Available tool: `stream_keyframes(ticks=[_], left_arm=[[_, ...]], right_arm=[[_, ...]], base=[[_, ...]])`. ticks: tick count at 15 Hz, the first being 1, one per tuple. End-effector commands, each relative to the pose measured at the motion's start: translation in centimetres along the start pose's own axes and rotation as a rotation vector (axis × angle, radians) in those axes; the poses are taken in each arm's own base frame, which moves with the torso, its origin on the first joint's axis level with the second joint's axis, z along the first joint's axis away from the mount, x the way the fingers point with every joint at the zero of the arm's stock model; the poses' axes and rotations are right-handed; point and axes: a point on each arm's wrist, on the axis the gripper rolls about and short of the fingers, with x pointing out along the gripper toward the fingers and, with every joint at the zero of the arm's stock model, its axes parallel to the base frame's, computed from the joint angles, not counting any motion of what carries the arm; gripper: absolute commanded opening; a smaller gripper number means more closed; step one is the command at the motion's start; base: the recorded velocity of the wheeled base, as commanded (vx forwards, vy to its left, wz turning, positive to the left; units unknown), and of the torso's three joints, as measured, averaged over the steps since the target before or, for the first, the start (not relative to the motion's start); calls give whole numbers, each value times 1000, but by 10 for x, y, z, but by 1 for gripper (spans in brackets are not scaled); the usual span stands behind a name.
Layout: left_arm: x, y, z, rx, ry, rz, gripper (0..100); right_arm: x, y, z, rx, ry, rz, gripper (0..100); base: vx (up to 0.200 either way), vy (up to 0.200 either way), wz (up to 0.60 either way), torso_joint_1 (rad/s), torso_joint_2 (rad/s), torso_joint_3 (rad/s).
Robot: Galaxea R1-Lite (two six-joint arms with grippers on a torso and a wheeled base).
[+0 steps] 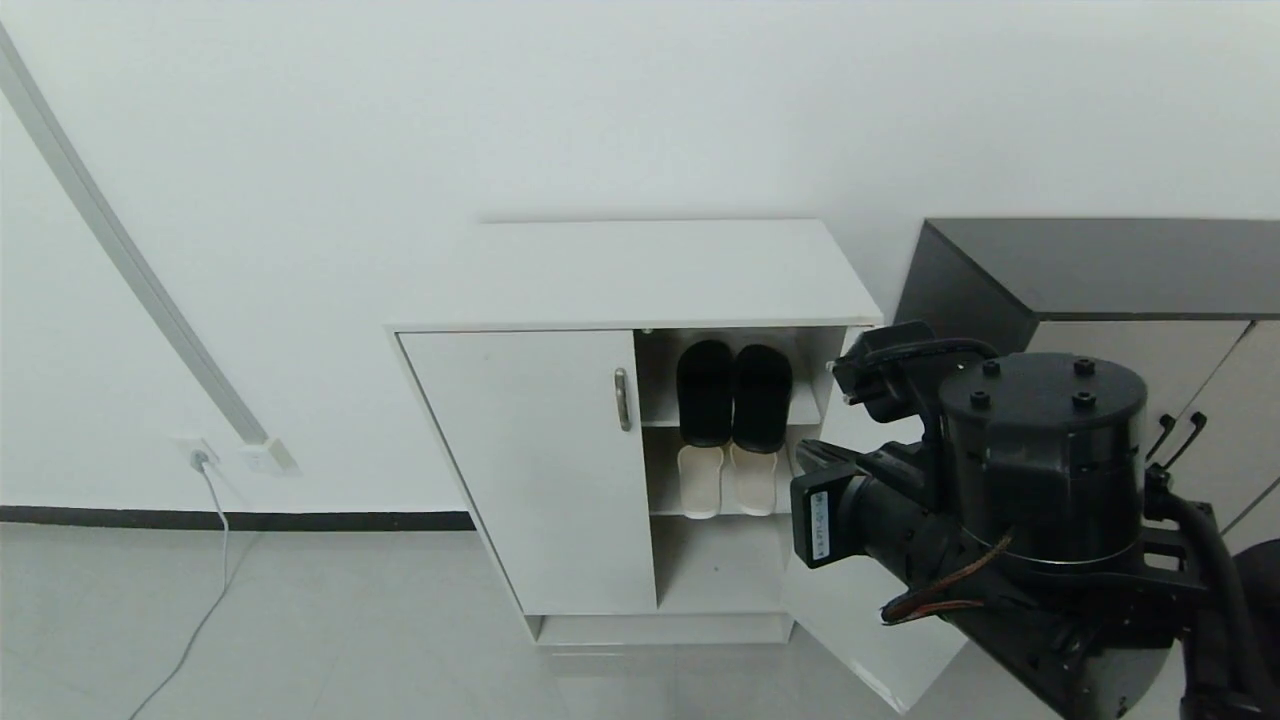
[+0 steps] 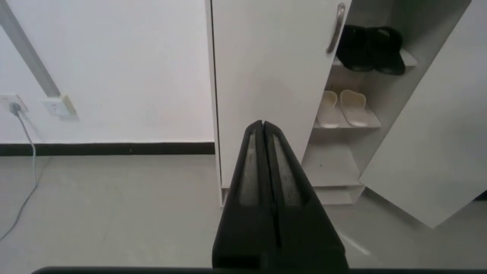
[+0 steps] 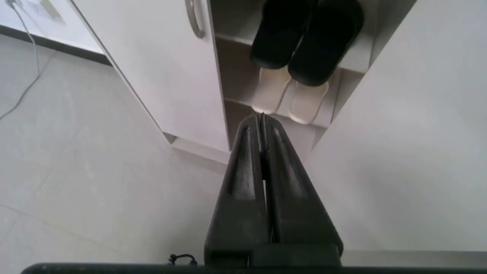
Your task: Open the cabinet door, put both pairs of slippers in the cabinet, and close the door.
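Centrally, the black slippers [image 1: 735,395] lie side by side on the top shelf of the white cabinet [image 1: 650,275], with the cream slippers [image 1: 725,480] on the shelf at their 6 o'clock. Right door [image 1: 870,640] stands open toward 4 o'clock; left door [image 1: 530,470] is shut, with a metal handle [image 1: 622,400] at its 3 o'clock edge. Left claw [image 2: 262,125] and right claw [image 3: 262,118]: fingers pressed together, holding nothing, both in front of the cabinet. Wall socket [image 1: 200,458] at the cabinet's 9 o'clock; dark cabinet [image 1: 1100,265] at 3 o'clock.
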Motion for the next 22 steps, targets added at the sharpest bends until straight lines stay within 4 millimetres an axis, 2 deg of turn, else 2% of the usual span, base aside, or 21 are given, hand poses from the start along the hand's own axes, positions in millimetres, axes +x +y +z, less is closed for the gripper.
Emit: stream_keyframes(ticks=[1,7,19,22], left_arm=[[0,0,0,-1,1,-1,0],[0,0,0,-1,1,-1,0],[0,0,0,-1,1,-1,0],[0,0,0,-2,1,-1,0]], right_arm=[[0,0,-1,-2,2,1,0],[1,-1,-2,-13,7,-3,0],[0,-3,-9,-52,27,-4,0],[0,-3,-8,-51,14,-5,0]], base=[[0,0,0,237,-559,-325],[0,0,0,227,-517,-289],[0,0,0,3,-8,-5],[0,0,-600,4,-7,2]])
